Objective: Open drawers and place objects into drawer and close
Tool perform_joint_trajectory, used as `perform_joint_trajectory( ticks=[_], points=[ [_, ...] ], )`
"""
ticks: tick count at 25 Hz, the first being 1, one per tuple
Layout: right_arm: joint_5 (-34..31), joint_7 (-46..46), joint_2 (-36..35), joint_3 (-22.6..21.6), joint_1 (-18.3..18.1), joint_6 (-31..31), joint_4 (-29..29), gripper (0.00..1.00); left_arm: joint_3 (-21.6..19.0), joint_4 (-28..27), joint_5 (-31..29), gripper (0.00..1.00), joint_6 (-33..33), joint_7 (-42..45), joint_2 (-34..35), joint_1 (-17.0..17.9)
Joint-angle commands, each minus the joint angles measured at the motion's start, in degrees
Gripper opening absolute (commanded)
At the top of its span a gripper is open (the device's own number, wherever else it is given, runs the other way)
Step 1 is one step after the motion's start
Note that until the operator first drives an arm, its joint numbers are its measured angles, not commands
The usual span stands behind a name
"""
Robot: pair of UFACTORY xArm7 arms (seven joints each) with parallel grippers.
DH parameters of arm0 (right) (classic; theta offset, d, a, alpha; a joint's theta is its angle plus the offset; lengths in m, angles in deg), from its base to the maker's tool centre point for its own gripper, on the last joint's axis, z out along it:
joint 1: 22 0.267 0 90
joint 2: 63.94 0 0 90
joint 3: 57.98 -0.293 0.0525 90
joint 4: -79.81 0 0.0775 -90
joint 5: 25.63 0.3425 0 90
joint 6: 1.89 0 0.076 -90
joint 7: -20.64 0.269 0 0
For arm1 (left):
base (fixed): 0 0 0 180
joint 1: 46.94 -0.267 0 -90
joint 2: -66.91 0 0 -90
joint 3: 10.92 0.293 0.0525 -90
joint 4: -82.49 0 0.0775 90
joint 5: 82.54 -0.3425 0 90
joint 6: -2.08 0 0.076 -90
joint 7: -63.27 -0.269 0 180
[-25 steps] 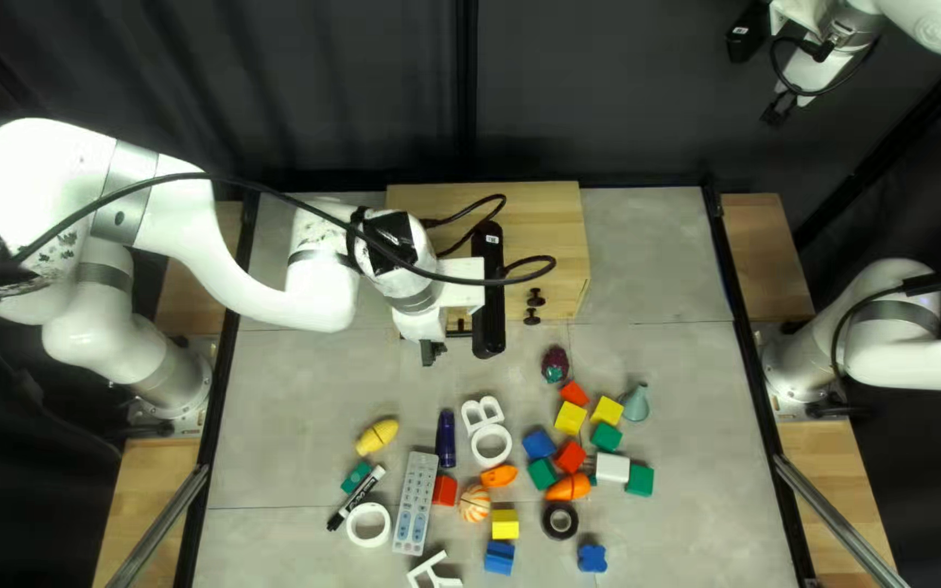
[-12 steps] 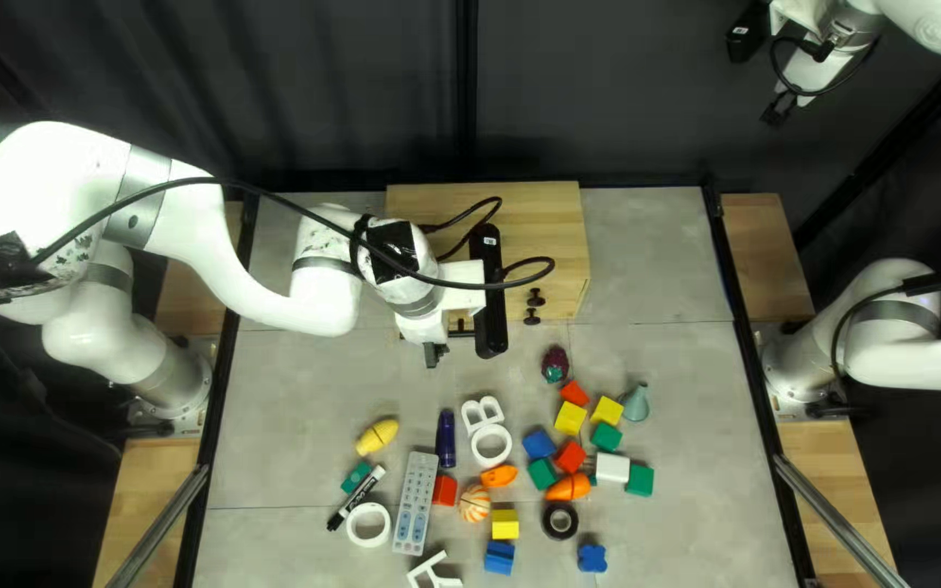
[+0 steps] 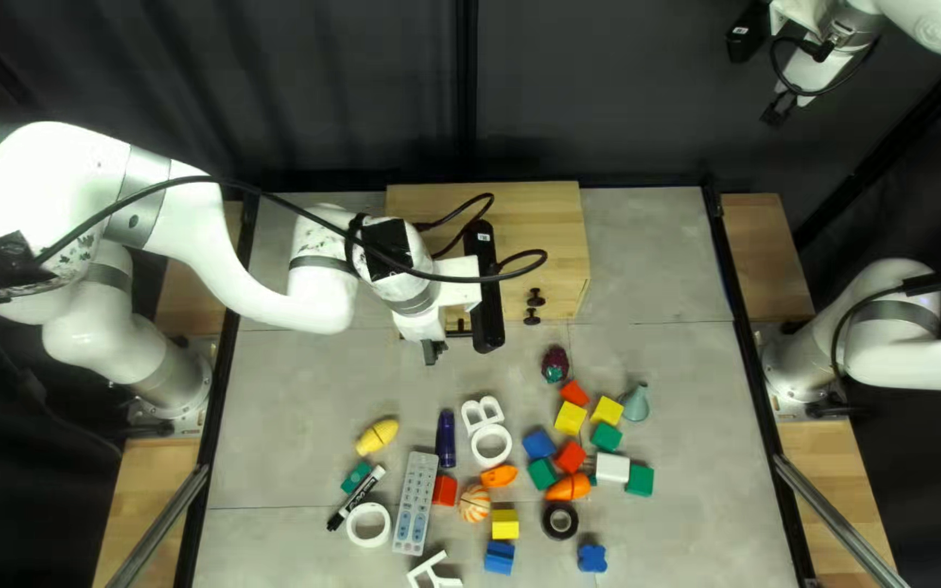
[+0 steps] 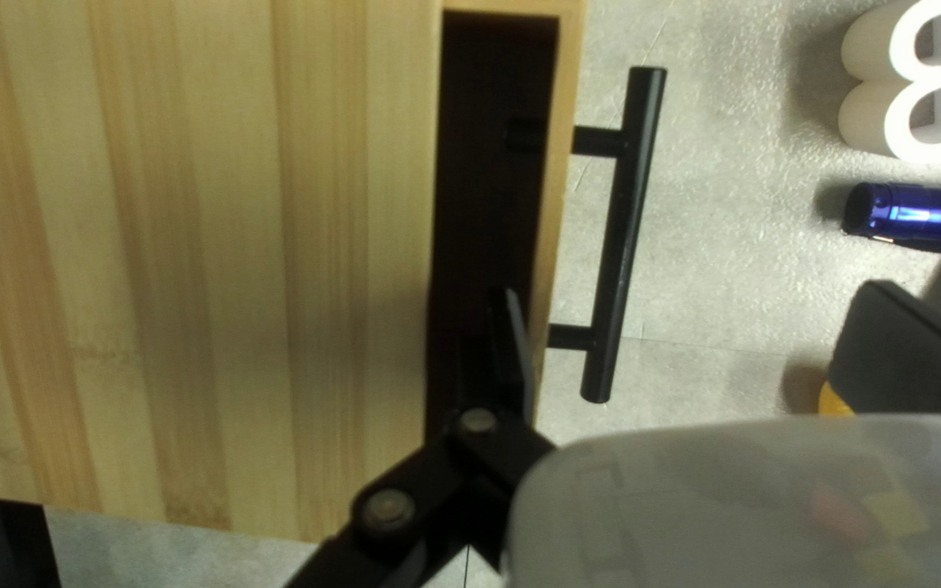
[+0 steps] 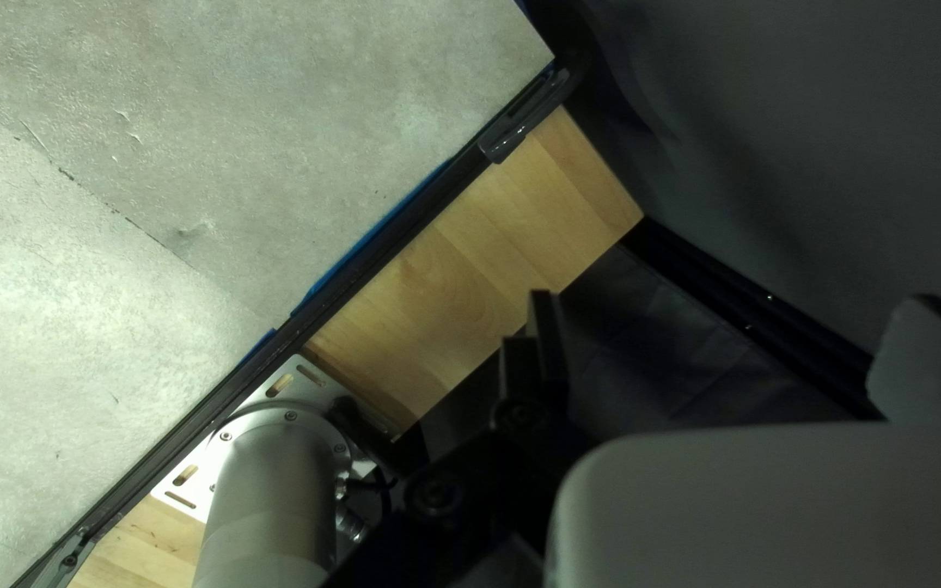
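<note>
Well, drawer (image 4: pixel 567 65) ajar — left tool (image 3: pixel 434 352) spread wide near its handle (image 4: pixel 622 234).

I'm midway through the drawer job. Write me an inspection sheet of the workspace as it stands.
Surface: grey tabletop with visible seams; spills, nothing seen.
Job's things: wooden cabinet at the far edge; one drawer partly open, its black bar handle facing the near side.
Clutter: remote, marker, blue block, black tape roll and other small items, spread on the near half.
Grippers: left gripper open, by the handle; right gripper open, holding nothing.
Cables: left arm's cable loops above the cabinet, perhaps a snag risk.
Surroundings: dark curtain behind; people, nothing seen.
</note>
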Motion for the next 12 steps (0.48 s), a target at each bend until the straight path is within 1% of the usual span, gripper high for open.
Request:
perform_joint_trajectory(
  ticks=[1,12],
  points=[
    [0.00,0.00,0.00,0.00,0.00,0.00,0.00,1.00,0.03,0.05,-0.16,1.00,0.32,0.58,-0.16,-0.11],
    [0.00,0.00,0.00,0.00,0.00,0.00,0.00,1.00,0.32,0.34,0.20,1.00,1.65,0.94,-0.96,-0.37]
  ],
)
